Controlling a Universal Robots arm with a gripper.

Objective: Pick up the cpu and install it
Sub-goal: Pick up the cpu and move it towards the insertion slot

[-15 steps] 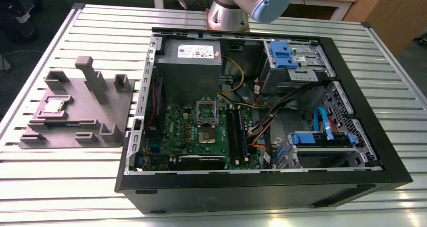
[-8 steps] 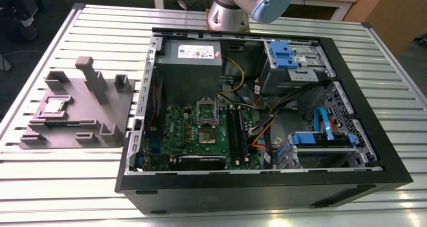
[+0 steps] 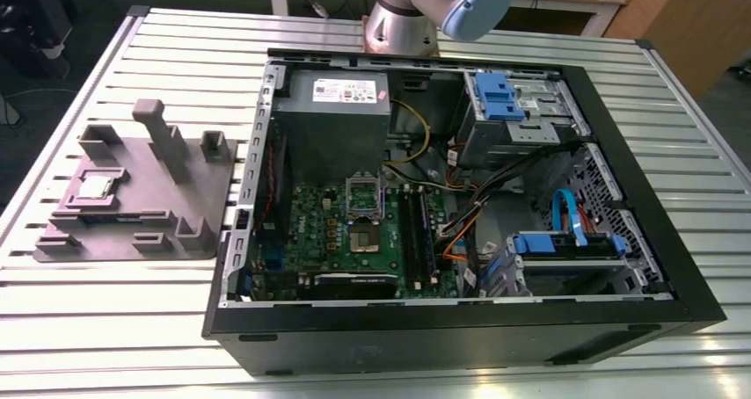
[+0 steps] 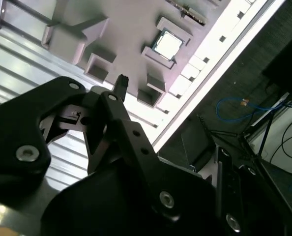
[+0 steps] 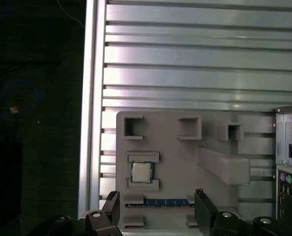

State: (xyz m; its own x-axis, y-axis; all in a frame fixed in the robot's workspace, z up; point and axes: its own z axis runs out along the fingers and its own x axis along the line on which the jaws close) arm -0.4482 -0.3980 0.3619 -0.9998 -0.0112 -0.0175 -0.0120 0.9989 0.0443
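Silver arm (image 3: 399, 30), blue cap (image 3: 476, 8) — black gripper (image 5: 156, 196), silver screws (image 4: 166, 199)

An open computer case (image 3: 470, 329) (green motherboard (image 3: 317, 210) inside) stands on the slatted worktop (image 3: 118, 320); a grey fixture (image 3: 188, 179) lies near its edge.

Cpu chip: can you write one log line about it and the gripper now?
cpu: in grey fixture, not picked | gripper: open, empty, apart from cpu | install: not done

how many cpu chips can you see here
1. The cpu sits on the grey fixture, at the exterior view's left of the computer case. Whether the motherboard socket holds another is too small to tell.
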